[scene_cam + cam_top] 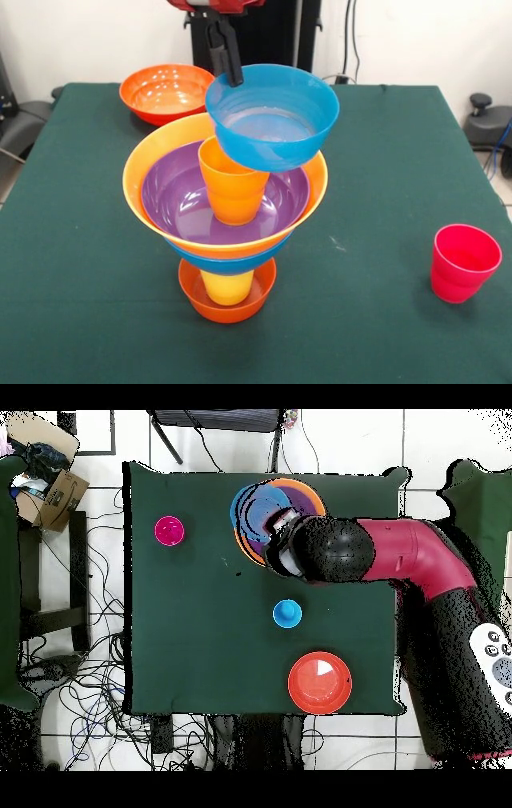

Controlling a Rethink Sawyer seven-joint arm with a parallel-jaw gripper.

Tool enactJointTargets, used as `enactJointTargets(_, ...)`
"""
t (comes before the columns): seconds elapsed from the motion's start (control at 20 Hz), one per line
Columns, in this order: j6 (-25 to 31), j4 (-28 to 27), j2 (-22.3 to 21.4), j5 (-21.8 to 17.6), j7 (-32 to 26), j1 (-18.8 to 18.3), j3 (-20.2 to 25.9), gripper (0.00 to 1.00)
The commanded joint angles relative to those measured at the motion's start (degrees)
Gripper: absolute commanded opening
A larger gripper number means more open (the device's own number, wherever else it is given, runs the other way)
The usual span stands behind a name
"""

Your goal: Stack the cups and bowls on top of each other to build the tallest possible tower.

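Note:
The tower stands mid-table. From the bottom it is a small red-orange bowl, a yellow cup, a large blue bowl's rim, a large light orange bowl, a purple bowl and an orange cup. A small teal-blue bowl rests tilted over the orange cup. My gripper is shut on its far-left rim. A pinkish red cup stands alone. In the overhead view a blue cup sits apart from the tower.
A medium red-orange bowl sits near the robot's side of the green table. The arm reaches over the table and covers part of the tower from above. Boxes and cables lie on the floor around the table.

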Motion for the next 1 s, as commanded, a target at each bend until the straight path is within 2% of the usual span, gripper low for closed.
enactJointTargets(0.05,-2.46,-2.07,1.20,-1.64,-4.11,1.90,-2.61,0.00)
enactJointTargets(1.0,0.84,-4.93,2.03,-2.23,-6.79,1.10,-3.17,0.00)
